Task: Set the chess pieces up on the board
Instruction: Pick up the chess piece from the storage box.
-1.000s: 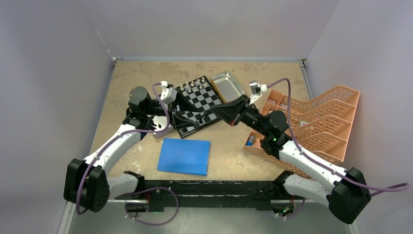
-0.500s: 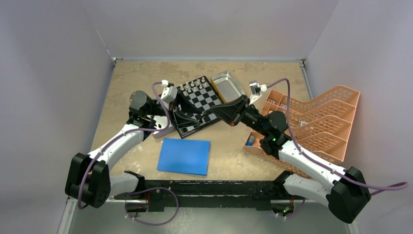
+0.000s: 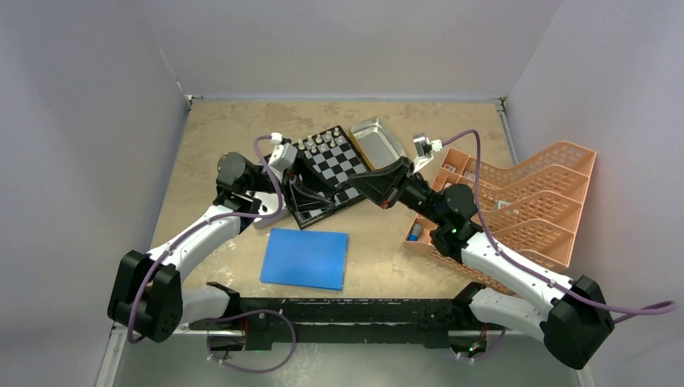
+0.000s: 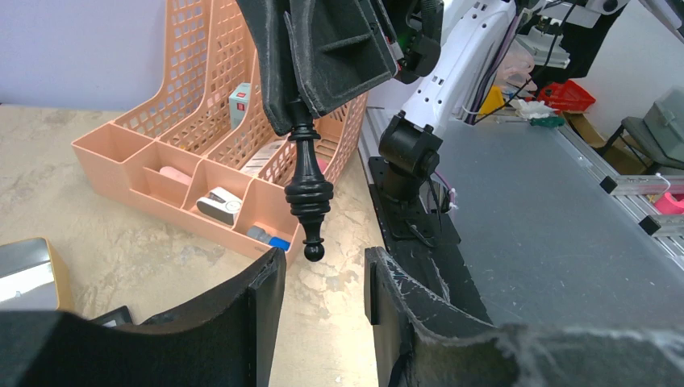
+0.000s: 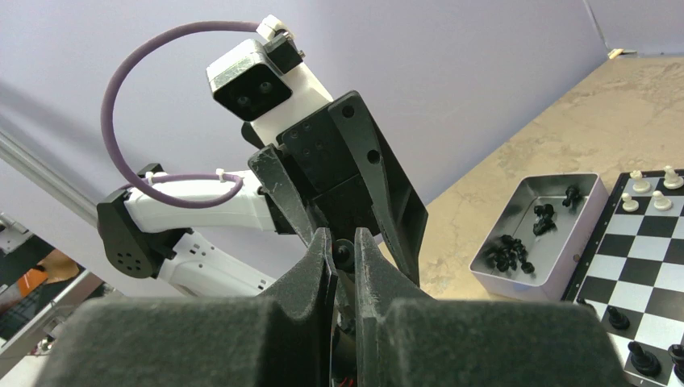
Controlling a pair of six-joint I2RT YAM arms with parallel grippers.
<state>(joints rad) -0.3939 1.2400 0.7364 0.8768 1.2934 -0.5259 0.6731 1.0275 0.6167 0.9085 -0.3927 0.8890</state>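
Tiny black piece (image 5: 344,255) in right gripper (image 5: 343,242)

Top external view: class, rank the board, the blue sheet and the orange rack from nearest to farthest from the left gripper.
From the left gripper:
1. Board, directly beneath it.
2. Blue sheet, on the near side, toward the arm bases.
3. Orange rack, far off to the right.

Robotics lab, plain enclosure walls (image 3: 347,48), aluminium framing rails (image 4: 629,205)
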